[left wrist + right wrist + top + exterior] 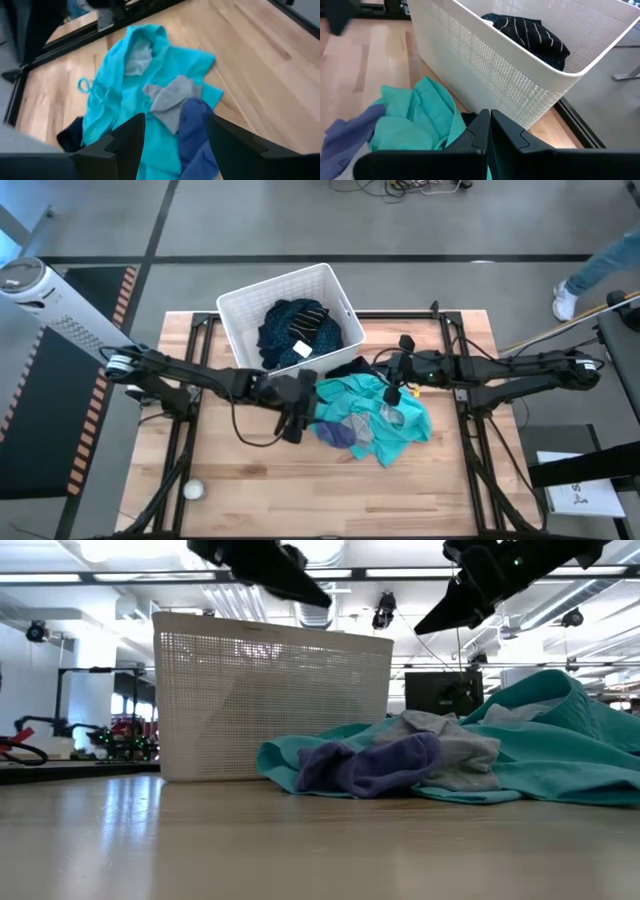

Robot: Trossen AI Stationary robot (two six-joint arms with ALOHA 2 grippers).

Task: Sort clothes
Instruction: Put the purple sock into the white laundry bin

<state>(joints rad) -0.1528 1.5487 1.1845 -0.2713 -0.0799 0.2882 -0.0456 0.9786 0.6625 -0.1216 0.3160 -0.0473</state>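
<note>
A pile of clothes lies on the wooden table right of the middle. It holds a teal garment (385,415) (160,70), a grey piece (170,97) on top of it, a purple-blue piece (338,432) (195,130) at its near left, and a dark garment (352,367) at its far edge. A navy dotted garment (290,330) and a black striped one (530,30) lie in the white basket (235,310). My left gripper (298,420) (175,122) hovers open over the pile's left end. My right gripper (393,395) (489,116) hangs shut above the pile's far side, facing the basket.
The basket (270,700) stands at the table's far edge, left of the pile. A small white ball (193,490) lies near the front left corner. Bare wood stretches along the near side. A person's shoe (565,300) shows on the floor beyond the far right.
</note>
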